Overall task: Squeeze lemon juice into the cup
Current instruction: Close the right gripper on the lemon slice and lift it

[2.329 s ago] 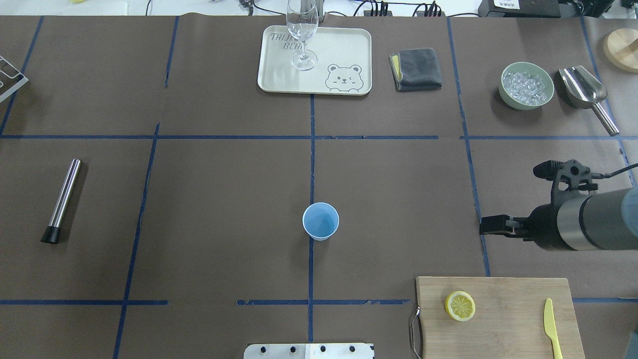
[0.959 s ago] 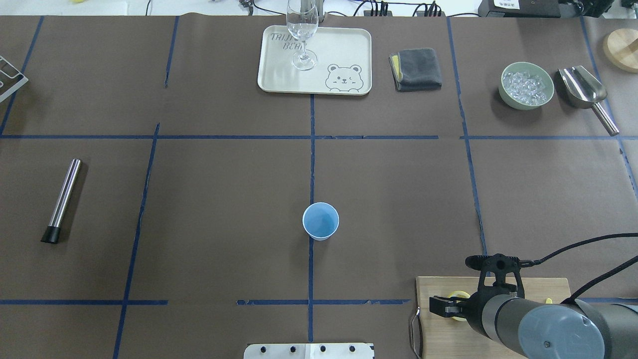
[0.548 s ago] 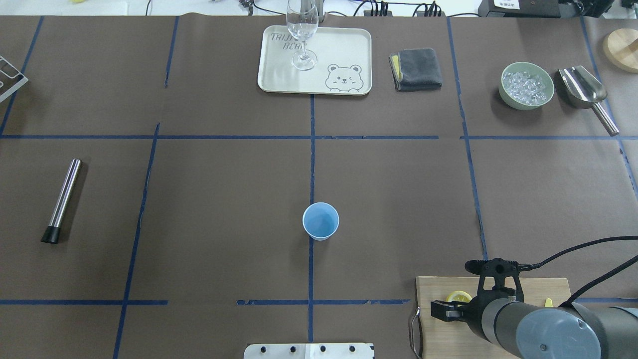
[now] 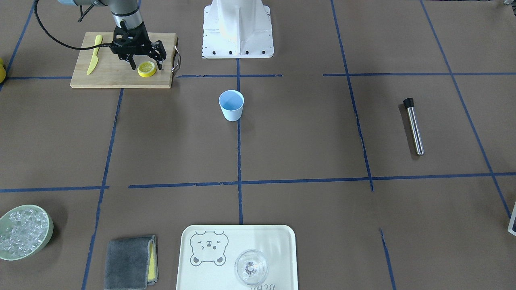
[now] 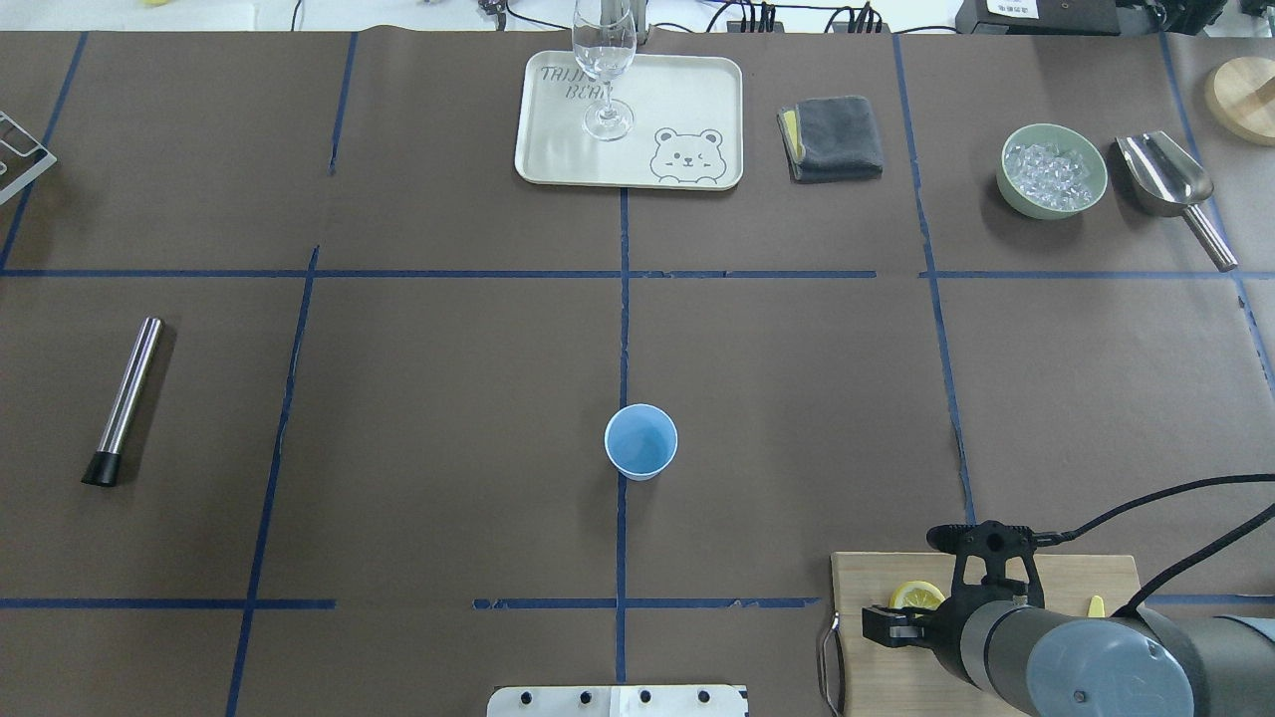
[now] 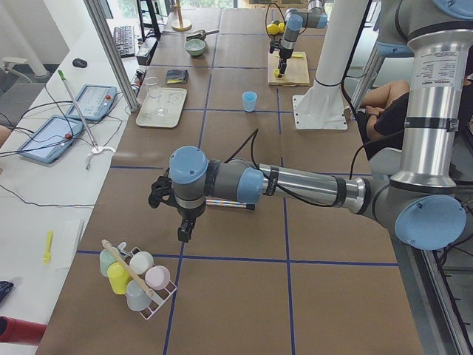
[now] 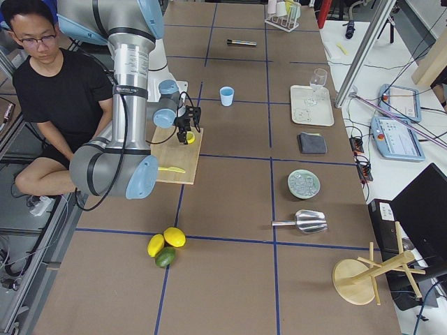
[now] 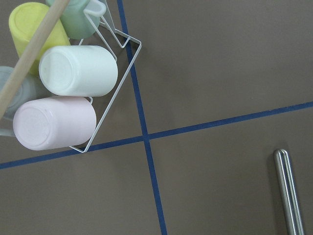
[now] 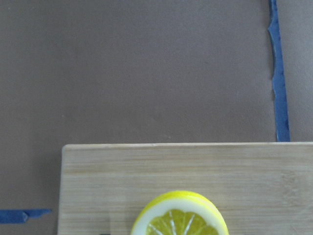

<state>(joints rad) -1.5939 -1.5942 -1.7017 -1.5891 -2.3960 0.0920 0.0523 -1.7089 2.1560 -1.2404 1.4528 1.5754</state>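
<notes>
The lemon [image 4: 146, 69] is a round slice that lies flat on the wooden cutting board [image 4: 113, 77], near its handle end. It also shows in the overhead view [image 5: 916, 596], half hidden under the wrist, and at the bottom of the right wrist view [image 9: 179, 218]. My right gripper [image 4: 146, 66] is open and points down, with one finger on each side of the slice. The light-blue cup [image 5: 640, 441] stands upright and empty at the table's middle, well away from the board. My left gripper [image 6: 182, 222] hangs over the table's far left end; it is open.
A yellow plastic knife [image 4: 93, 60] lies on the board. At the back are a tray [image 5: 687, 100] with a wine glass [image 5: 604, 70], a grey cloth [image 5: 832, 137], an ice bowl [image 5: 1053, 169] and a scoop [image 5: 1165, 174]. A steel muddler [image 5: 125, 398] and a mug rack [image 8: 73, 98] are at the left.
My right arm swung from the open table beyond the board to above the lemon slice. In the last second it shifted slightly toward the robot. The lemon and cup have not moved.
</notes>
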